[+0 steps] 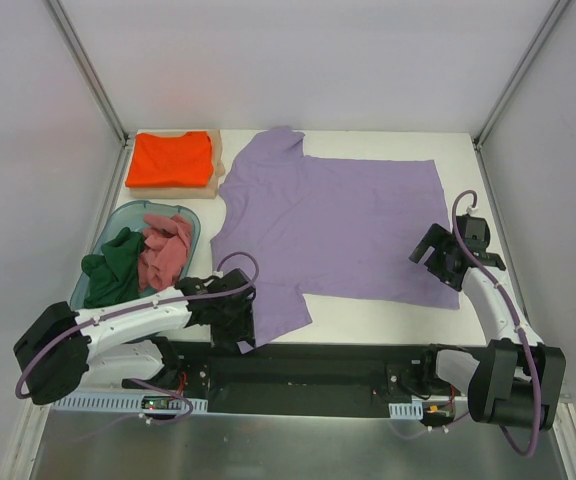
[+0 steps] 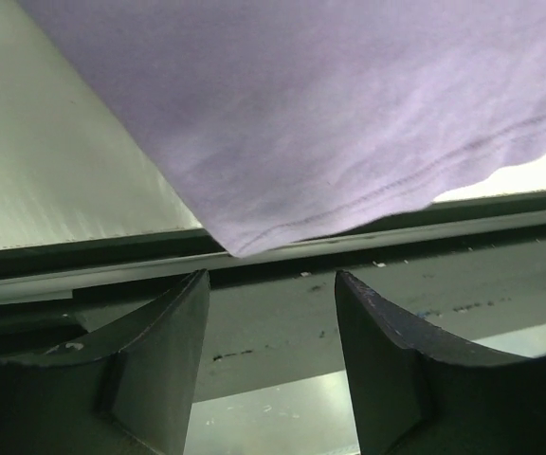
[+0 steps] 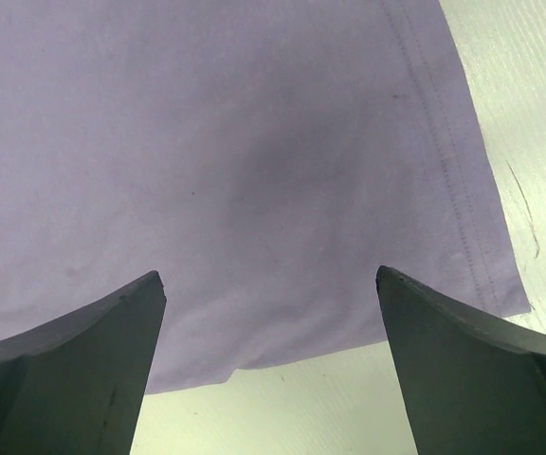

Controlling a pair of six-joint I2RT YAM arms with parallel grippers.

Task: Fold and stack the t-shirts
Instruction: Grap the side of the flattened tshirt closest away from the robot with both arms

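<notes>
The large lavender-purple t-shirt [image 1: 338, 225] lies spread flat across the table middle. The folded orange t-shirt [image 1: 171, 158] rests on a folded tan t-shirt at the back left. The dark green t-shirt [image 1: 113, 268] and the dusty pink t-shirt [image 1: 165, 250] lie crumpled in the teal tub. My left gripper [image 1: 243, 330] is open and empty over the lavender shirt's near-left sleeve, whose hem corner [image 2: 240, 248] hangs past the table edge. My right gripper [image 1: 430, 258] is open and empty over the shirt's near-right hem [image 3: 282, 351].
The translucent teal tub [image 1: 186, 212] stands at the left. The folded tan t-shirt lies under the orange shirt at the back left. White walls and metal frame posts enclose the table. The black arm-mount rail [image 1: 318, 365] runs along the near edge.
</notes>
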